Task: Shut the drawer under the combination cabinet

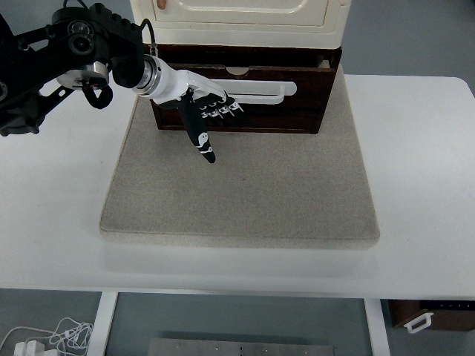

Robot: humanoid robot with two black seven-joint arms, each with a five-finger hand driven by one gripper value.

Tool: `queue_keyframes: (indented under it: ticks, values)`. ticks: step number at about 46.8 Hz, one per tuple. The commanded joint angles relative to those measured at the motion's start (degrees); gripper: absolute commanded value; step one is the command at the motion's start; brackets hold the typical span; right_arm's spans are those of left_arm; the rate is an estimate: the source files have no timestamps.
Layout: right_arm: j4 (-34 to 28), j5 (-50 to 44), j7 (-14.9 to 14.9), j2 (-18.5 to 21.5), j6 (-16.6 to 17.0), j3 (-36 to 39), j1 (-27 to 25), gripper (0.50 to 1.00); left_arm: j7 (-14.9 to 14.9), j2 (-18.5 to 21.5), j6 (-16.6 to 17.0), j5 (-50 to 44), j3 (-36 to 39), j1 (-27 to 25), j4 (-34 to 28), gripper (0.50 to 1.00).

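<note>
A cream cabinet (pixel 241 18) stands at the back on a dark wooden base. Its dark brown drawer (pixel 274 107) with a white bar handle (pixel 260 89) sits almost flush with the base, only a thin strip of light interior showing at the top. My left hand (pixel 211 119) lies flat against the drawer front, left of centre, its fingers (pixel 223 110) spread along the handle and the thumb pointing down toward the mat. It holds nothing. My right arm is out of sight.
The cabinet stands on a beige mat (pixel 245 193) on the white table (pixel 423 163). My left arm's black joints (pixel 82 52) reach in from the upper left.
</note>
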Motion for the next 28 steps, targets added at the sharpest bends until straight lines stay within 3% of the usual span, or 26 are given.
queue_keyframes:
  ticks: [1, 28]
  values:
    - [0.0, 0.0, 0.0, 0.0, 0.0, 0.0, 0.0, 0.952, 0.0, 0.0, 0.0, -0.1, 0.0, 0.1, 1.0, 1.000]
    - [0.0, 0.0, 0.0, 0.0, 0.0, 0.0, 0.0, 0.952, 0.0, 0.0, 0.0, 1.7, -3.2, 0.0, 5.5, 1.000]
